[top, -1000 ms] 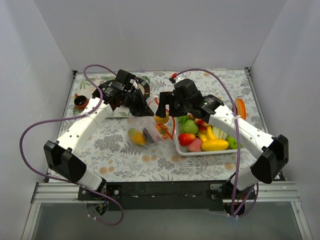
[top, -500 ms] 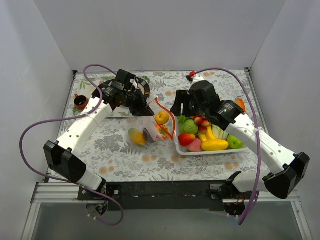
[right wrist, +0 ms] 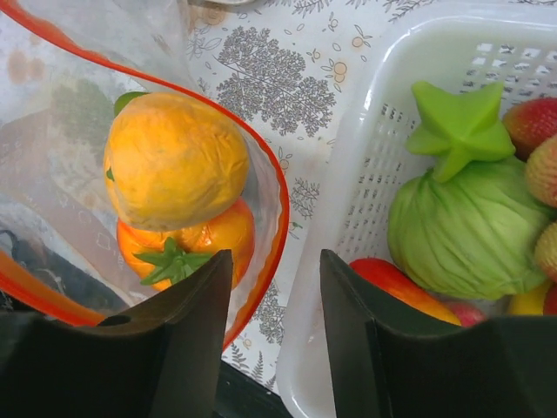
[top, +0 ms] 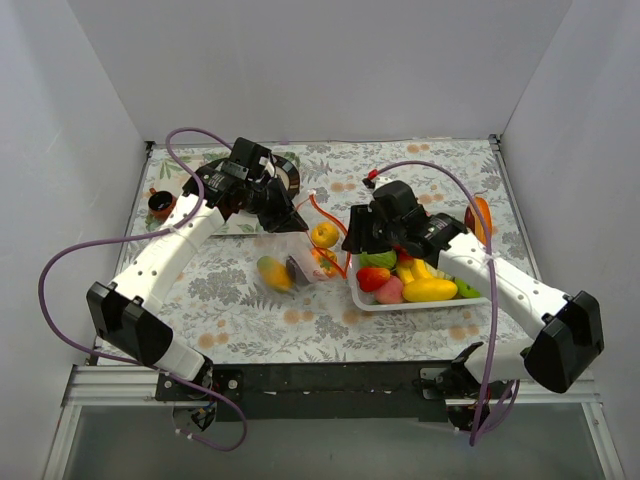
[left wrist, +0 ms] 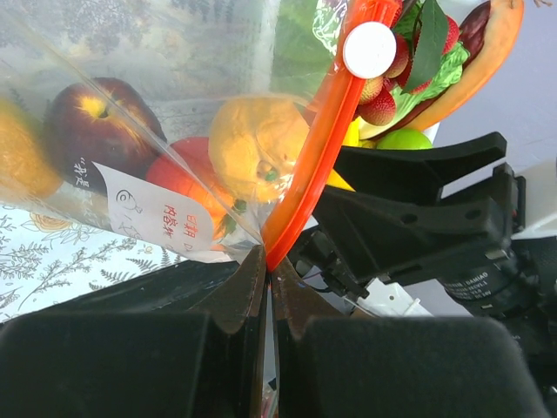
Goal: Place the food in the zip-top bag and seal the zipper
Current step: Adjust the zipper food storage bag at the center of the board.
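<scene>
Midway through filling the zip-top bag [top: 290, 248]
Nearest, food [top: 430, 290] left in the white basket [right wrist: 365, 165]; right gripper [right wrist: 272, 279] half open, empty, at its rim; beyond, several pieces bagged beside it, unsealed zipper [left wrist: 318, 157] pinched tight in left gripper [left wrist: 265, 259].

The right wrist view crops the zip-top bag [right wrist: 52, 131].
</scene>
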